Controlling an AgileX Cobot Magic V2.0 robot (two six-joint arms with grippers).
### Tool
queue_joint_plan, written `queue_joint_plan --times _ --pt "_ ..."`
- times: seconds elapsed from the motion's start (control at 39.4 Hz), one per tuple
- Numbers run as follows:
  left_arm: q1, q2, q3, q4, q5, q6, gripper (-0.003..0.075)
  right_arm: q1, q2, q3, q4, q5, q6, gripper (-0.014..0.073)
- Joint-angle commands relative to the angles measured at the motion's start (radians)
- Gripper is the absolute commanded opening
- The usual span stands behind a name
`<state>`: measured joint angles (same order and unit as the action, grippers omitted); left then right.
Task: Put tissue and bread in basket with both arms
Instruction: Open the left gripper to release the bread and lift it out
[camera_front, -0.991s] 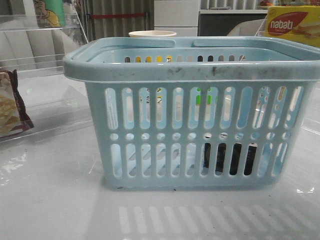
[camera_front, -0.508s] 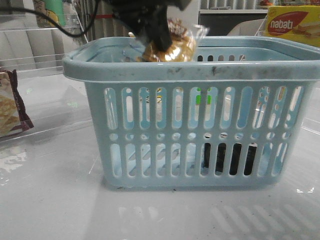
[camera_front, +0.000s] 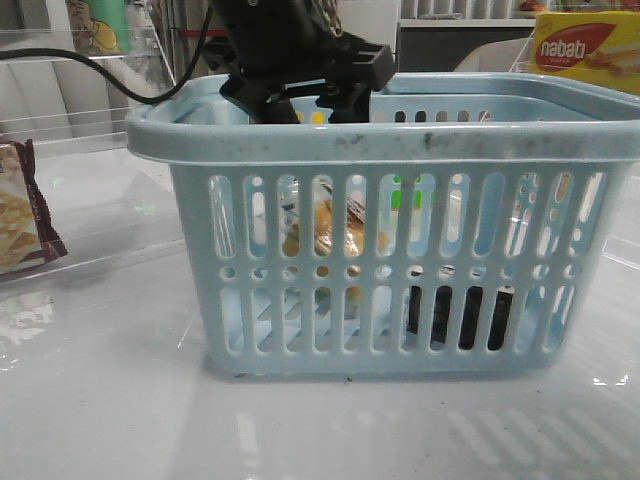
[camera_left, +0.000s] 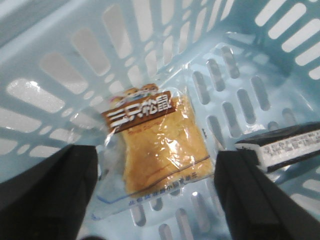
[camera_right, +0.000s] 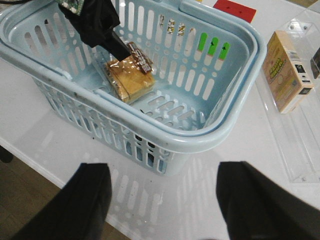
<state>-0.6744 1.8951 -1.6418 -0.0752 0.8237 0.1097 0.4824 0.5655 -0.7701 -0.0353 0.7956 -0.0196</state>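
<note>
The light blue basket (camera_front: 400, 145) stands in the middle of the table. The bread (camera_front: 333, 232) in its clear wrapper lies inside it and shows through the slots; it also shows in the left wrist view (camera_left: 160, 145) and the right wrist view (camera_right: 131, 76). The black tissue pack (camera_front: 460, 315) lies on the basket floor beside the bread, its end showing in the left wrist view (camera_left: 285, 145). My left gripper (camera_front: 312, 105) hangs over the basket's far rim, open and empty above the bread (camera_left: 155, 155). My right gripper (camera_right: 164, 170) is open and empty over the table beside the basket (camera_right: 210, 135).
A yellow nabati box (camera_front: 585, 45) stands at the back right. A brown-edged cracker packet (camera_front: 25, 210) lies on a clear tray at the left. A tan box (camera_right: 287, 70) lies on a clear tray beside the basket. The table edge (camera_right: 30, 165) is near the right gripper.
My left arm came in over the basket holding the bread. It has since opened, and the bread has dropped to the basket floor.
</note>
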Motion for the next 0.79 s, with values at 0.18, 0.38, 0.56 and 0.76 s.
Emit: queue_joint_plan --times 0.18,0.38,0.56,0.76 --pt "-0.008 -0.251 -0.029 -0.003 -0.003 0.0 0.0496 0.001 0.001 -0.027 -0.014 -0.069 -0.007 0.0552" --pt "-0.008 -0.47 0.09 0.022 -0.019 0.0 0.044 0.001 0.001 -0.027 -0.014 -0.069 -0.007 0.0552" --pt "-0.008 -0.7 0.277 0.048 -0.06 0.0 0.0433 0.001 0.001 -0.027 -0.014 -0.069 -0.007 0.0552" --pt "-0.008 -0.97 0.511 0.059 -0.066 0.0 0.0433 0.001 0.001 -0.027 -0.014 -0.069 -0.007 0.0552"
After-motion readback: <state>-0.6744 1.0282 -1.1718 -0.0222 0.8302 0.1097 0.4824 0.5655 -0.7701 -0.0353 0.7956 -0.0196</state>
